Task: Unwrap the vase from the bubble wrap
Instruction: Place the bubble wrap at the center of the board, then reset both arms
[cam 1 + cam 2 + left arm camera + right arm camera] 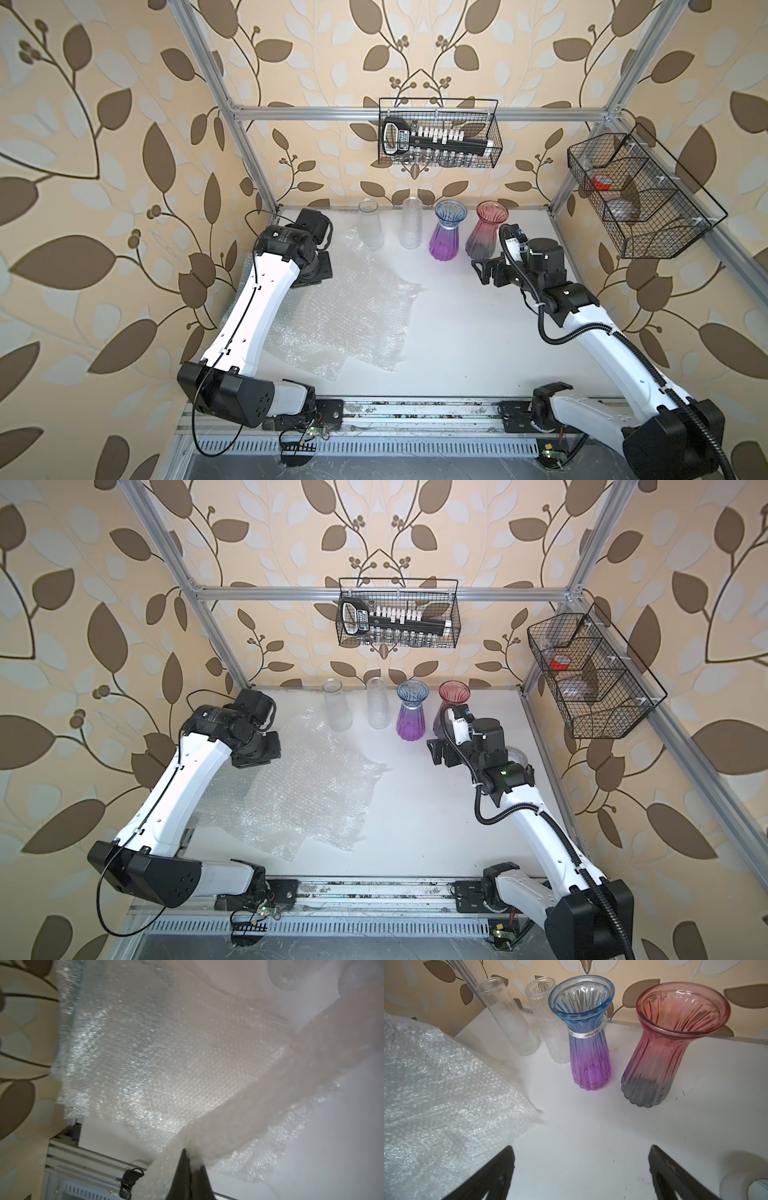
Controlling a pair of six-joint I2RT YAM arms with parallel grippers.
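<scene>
In the right wrist view, in the upper middle of the frame, a white ribbon (586, 1033) is tied around the neck of the blue and purple ribbed glass vase (591, 1068). The ribbon carries black cursive writing that seems to read "Just for you"; the first word is partly turned away. In a top view, in the upper middle, the black hand tool (465, 146) in the black wire basket (436, 99) has a pale label, which is too small to read.

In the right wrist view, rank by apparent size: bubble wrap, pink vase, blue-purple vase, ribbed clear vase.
1. bubble wrap, largest by far.
2. pink vase, though it stands nearest the camera.
3. blue-purple vase, somewhat smaller.
4. ribbed clear vase, slimmest; farther back, so true size unsure.
</scene>
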